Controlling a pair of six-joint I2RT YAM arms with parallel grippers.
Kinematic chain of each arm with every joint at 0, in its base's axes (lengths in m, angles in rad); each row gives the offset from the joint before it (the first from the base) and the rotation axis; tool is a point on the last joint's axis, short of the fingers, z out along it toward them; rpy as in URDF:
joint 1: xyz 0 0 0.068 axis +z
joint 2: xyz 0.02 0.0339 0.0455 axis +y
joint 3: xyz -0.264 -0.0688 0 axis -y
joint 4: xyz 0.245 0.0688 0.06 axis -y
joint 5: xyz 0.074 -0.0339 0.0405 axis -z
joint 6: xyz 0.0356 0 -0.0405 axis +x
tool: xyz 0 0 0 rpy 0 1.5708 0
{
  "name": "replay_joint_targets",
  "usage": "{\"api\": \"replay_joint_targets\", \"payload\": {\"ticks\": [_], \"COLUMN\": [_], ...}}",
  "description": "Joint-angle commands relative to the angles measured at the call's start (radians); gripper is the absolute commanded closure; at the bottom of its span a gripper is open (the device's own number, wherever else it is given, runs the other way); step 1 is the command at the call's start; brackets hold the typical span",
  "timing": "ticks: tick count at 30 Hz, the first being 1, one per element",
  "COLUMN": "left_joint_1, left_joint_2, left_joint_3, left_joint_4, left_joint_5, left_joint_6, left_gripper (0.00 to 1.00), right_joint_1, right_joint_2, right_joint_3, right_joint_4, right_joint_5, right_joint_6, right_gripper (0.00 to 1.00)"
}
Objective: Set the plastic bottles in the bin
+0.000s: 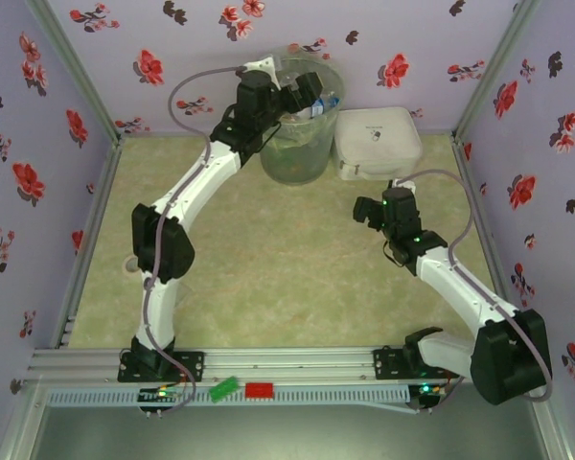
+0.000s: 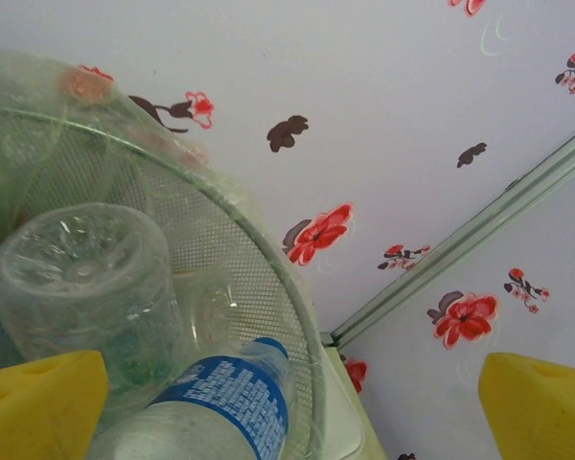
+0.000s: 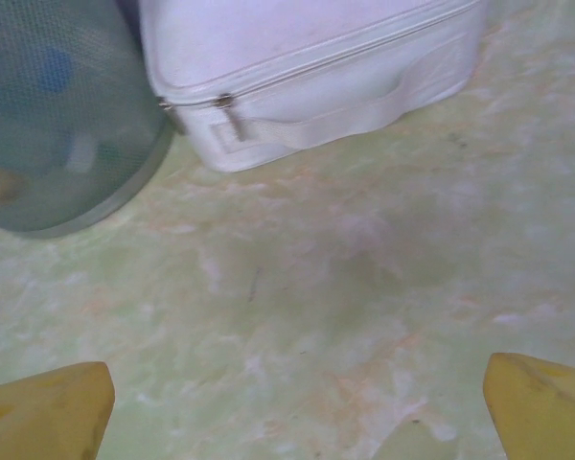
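Left gripper [image 1: 309, 94] gapes empty over the bin [image 1: 297, 153] so bottles [image 2: 86, 287] land inside. Right gripper [image 1: 369, 213] hovers spread, holding nothing.

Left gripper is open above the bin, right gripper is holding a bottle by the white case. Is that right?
Not quite: the right gripper holds nothing. The right wrist view shows its fingers wide apart over bare table by the white case. The left gripper is open above the bin, as you said.
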Motion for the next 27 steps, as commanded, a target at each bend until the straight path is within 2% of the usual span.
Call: {"api": "replay_joint_targets", "payload": {"ticks": [1, 7, 12, 18, 21, 22, 24, 27], "left_joint_1": [0.041, 0.137, 0.257, 0.375, 0.398, 0.398, 0.399, 0.399], "left_joint_2": [-0.14, -0.323, -0.506, -0.684, -0.737, -0.751, -0.767, -0.774], "left_joint_3": [-0.04, -0.254, -0.584, -1.004, -1.148, -1.188, -1.27, -1.387], "left_joint_4": [-0.007, -0.074, -0.085, -0.021, -0.018, -0.012, 0.051, 0.219], "left_joint_5": [0.01, -0.039, -0.14, -0.338, -0.482, -0.53, -0.605, -0.723], "left_joint_6": [0.089, 0.221, 0.254, 0.317, 0.382, 0.411, 0.474, 0.524], "left_gripper": [0.0, 0.0, 0.0, 0.0, 0.0, 0.0, 0.0, 0.0], "right_joint_1": [-0.033, -0.111, -0.186, -0.288, -0.329, -0.336, -0.331, -0.324], "right_joint_2": [0.033, 0.131, 0.206, 0.332, 0.358, 0.373, 0.376, 0.352], "right_joint_3": [-0.027, -0.069, -0.092, -0.134, -0.163, -0.153, -0.155, -0.25], "right_joint_4": [0.032, 0.181, 0.306, 0.511, 0.652, 0.639, 0.641, 0.786], "right_joint_5": [0.107, 0.196, 0.176, 0.092, 0.015, -0.002, -0.036, -0.037], "right_joint_6": [-0.068, -0.199, -0.272, -0.293, -0.265, -0.261, -0.282, -0.294], "right_gripper": [0.0, 0.0, 0.0, 0.0, 0.0, 0.01, 0.01, 0.01]}}
